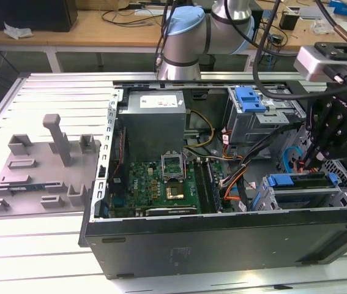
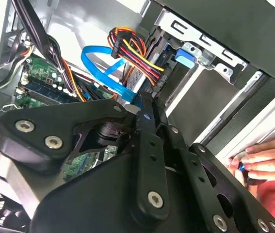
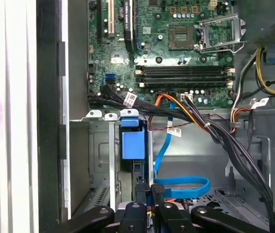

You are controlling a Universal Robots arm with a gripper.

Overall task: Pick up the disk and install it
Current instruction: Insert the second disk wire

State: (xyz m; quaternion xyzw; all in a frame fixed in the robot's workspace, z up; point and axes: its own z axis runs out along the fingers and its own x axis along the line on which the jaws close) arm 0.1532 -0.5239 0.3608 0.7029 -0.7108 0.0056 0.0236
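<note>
Exterior view takes in the open computer case (image 1: 222, 242) lying on its side on a slatted table (image 1: 44, 92), with the robot arm (image 1: 185, 37) reaching in from the far side; inside, the motherboard (image 1: 161, 184) lies toward the exterior view's left and two metal drive cages stand toward its right; the nearer drive cage (image 1: 295, 201) carries the disk (image 1: 298, 182), whose blue rail runs along its top, so I judge the pick-up done and the disk already in its bay; whether it is pushed fully home and latched I cannot tell; the gripper (image 1: 311, 160) hangs just above the disk's end, and in the first wrist view its fingers (image 3: 157, 191) are drawn narrow most likely with something thin between them; a looped blue data cable (image 3: 181, 187) lies just beside them; in the second wrist view a person's hand (image 2: 258, 165) rests at the case's edge.
</note>
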